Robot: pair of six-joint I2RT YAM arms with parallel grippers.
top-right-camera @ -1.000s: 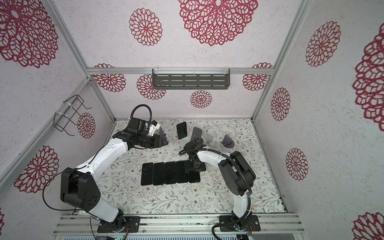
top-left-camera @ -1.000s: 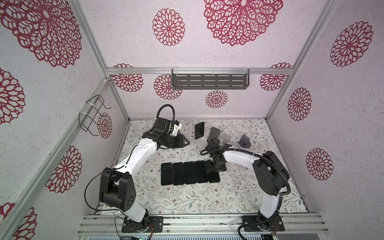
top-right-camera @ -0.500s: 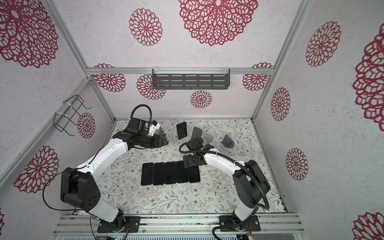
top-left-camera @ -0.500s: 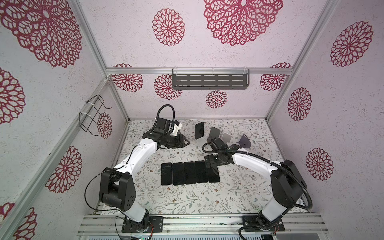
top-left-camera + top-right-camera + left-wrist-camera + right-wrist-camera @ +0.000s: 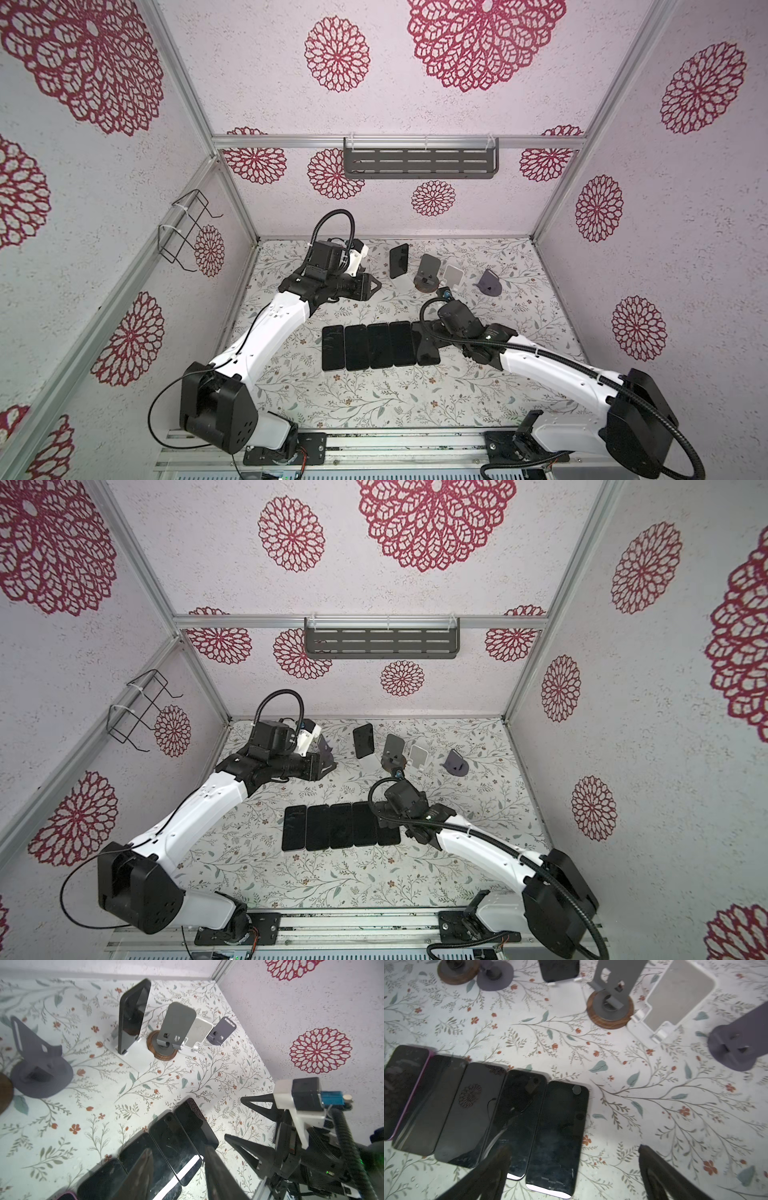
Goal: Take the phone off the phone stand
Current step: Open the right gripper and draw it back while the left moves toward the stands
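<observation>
A dark phone (image 5: 399,259) (image 5: 363,740) leans upright in a white phone stand (image 5: 402,284) at the back of the table. In the left wrist view the phone (image 5: 133,1018) and its stand (image 5: 133,1057) are a good way ahead of the fingers. My left gripper (image 5: 371,286) (image 5: 178,1149) hovers left of the stand, open and empty. My right gripper (image 5: 432,336) (image 5: 574,1147) is wide open above the rightmost of several phones (image 5: 380,345) (image 5: 467,1109) lying flat in a row. It holds nothing.
Right of the phone stand are a grey stand on a wooden base (image 5: 428,274), an empty white stand (image 5: 452,276) and a purple stand (image 5: 488,282). Another purple stand (image 5: 324,746) sits behind my left gripper. A wire basket (image 5: 183,228) and a shelf (image 5: 419,162) hang on the walls.
The right gripper's jaws have spread wider over the rightmost flat phone. That arm's elbow has swung out to the front right. The left arm's elbow has moved toward the front left.
</observation>
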